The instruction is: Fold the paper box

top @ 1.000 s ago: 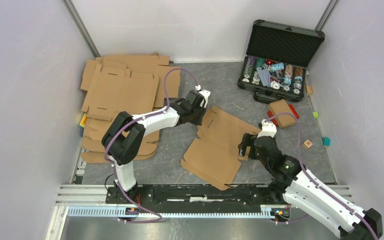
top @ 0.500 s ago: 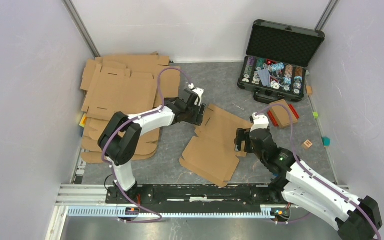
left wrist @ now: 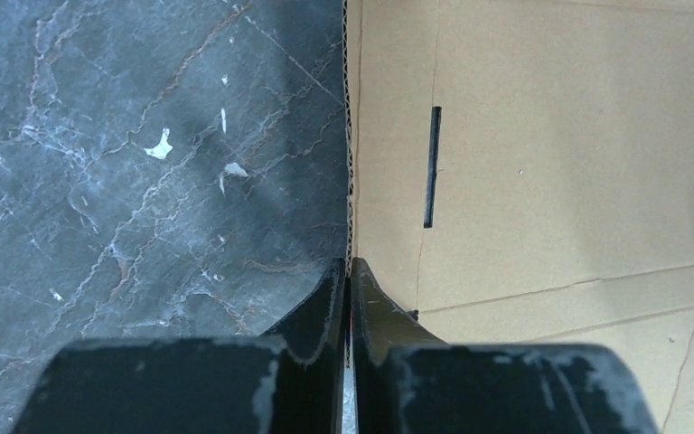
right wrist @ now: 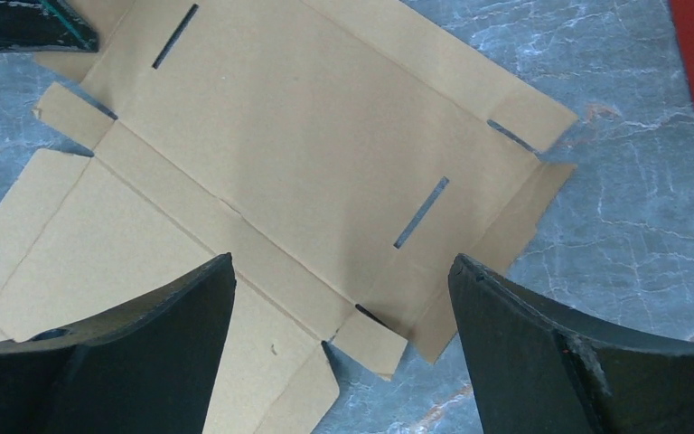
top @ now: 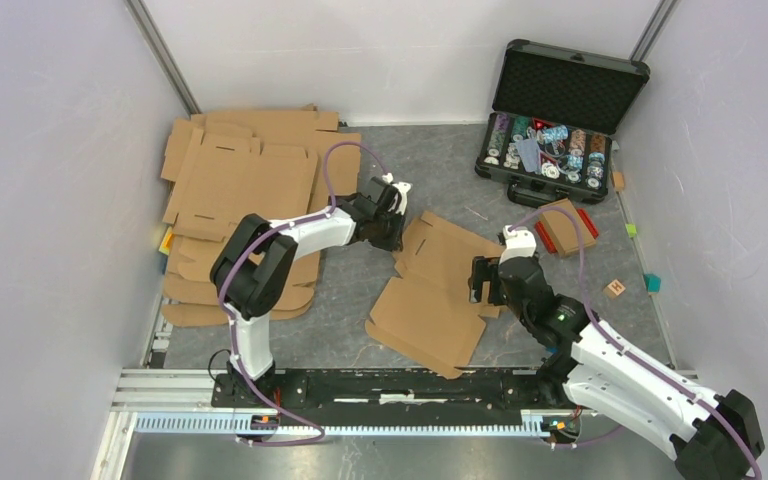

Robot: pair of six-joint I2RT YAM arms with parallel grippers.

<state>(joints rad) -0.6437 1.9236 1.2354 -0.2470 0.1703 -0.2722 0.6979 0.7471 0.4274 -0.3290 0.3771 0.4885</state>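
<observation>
Table: grey marbled top [top: 440, 165], with white walls on three sides.
Spare cardboard: a loose pile of flat blanks [top: 240, 180] at the far left, with the left arm reaching across it.
Paper box: [top: 422, 310] lies unfolded and skewed in the middle of the table, between the two grippers, with its slots and creases facing up.
Case: black with the lid up [top: 568, 95], in the far right corner, with chips in its tray.
Left gripper: [left wrist: 350, 267] at the box's far left edge. Its fingers are pinched nearly together, with the cardboard's edge running into the slit between them.
Right gripper: [right wrist: 343, 262] above the box's right side. Its fingers are spread wide and hold nothing. They do not touch the cardboard.
Small carton: brown [top: 563, 225], lying on red pieces just past the box's far right corner.
Wooden cube: [top: 615, 288] near the right wall.
</observation>
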